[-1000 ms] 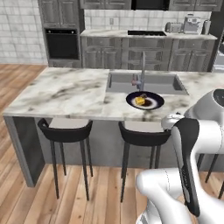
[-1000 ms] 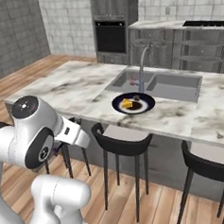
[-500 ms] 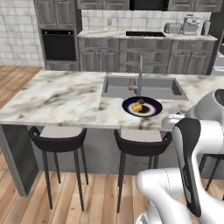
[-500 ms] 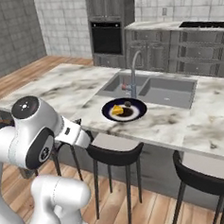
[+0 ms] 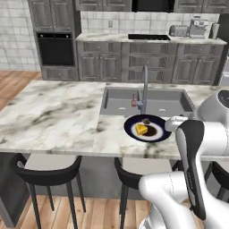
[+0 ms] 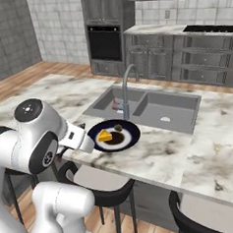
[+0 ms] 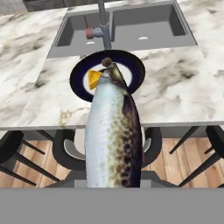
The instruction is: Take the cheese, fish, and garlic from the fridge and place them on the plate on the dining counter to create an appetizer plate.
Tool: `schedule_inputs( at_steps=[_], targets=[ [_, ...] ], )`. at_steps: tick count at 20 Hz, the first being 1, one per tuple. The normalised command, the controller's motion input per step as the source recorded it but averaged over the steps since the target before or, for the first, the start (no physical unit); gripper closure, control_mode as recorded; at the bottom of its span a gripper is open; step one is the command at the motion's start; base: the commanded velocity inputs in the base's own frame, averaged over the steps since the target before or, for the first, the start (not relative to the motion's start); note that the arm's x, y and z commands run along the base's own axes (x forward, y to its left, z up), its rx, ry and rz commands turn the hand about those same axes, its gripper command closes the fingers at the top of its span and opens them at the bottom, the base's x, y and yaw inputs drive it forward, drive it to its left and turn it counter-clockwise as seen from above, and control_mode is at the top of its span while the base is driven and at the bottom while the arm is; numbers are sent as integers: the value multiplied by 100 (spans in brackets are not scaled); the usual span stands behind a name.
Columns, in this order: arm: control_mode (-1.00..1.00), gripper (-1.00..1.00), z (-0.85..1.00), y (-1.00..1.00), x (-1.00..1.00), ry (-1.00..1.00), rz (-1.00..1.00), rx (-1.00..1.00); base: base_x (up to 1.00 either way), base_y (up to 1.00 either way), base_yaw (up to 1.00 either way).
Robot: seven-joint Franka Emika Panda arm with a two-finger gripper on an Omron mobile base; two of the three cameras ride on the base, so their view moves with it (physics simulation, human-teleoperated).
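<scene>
My gripper (image 6: 86, 143) is shut on the fish (image 7: 113, 135), a silver-grey speckled body that runs up the middle of the hand view, its far end over the middle of the plate (image 7: 131, 65). The fish hides the fingertips. The dark navy plate (image 5: 157, 134) (image 6: 128, 135) lies on the dining counter (image 5: 58, 120), just in front of the sink. On it sit the yellow cheese (image 7: 93, 79) (image 5: 141, 129) (image 6: 105, 136) and a small brownish round lump, apparently the garlic (image 7: 106, 62) (image 6: 118, 127). The fridge is out of view.
The inset grey sink (image 5: 120, 100) and its tap (image 5: 144, 87) lie right behind the plate. Black stools (image 5: 44, 172) (image 6: 101, 181) stand under the counter's near edge. Along the far wall run grey cabinets, an oven (image 5: 55, 48) and a marble wall counter.
The whole picture has shifted: the base has driven closer to the island, so plate and sink look larger and nearer. The gripper stays shut on the fish.
</scene>
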Motion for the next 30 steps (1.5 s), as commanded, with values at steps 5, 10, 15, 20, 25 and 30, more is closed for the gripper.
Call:
schedule_inputs(
  at_steps=[5,10,15,20,25,30],
  targets=[
    [100,100,0,0,0,0,0,0,79,-12,0],
    [100,100,0,0,0,0,0,0,41,0,0],
    [-100,100,0,0,6,1,0,0,17,0,0],
    [-100,100,0,-6,46,10,-1,0,0,0,0],
    [-100,100,0,-9,54,12,-4,0,0,0,0],
    [-100,100,-7,-16,38,12,-8,0,0,0,0]
  ],
)
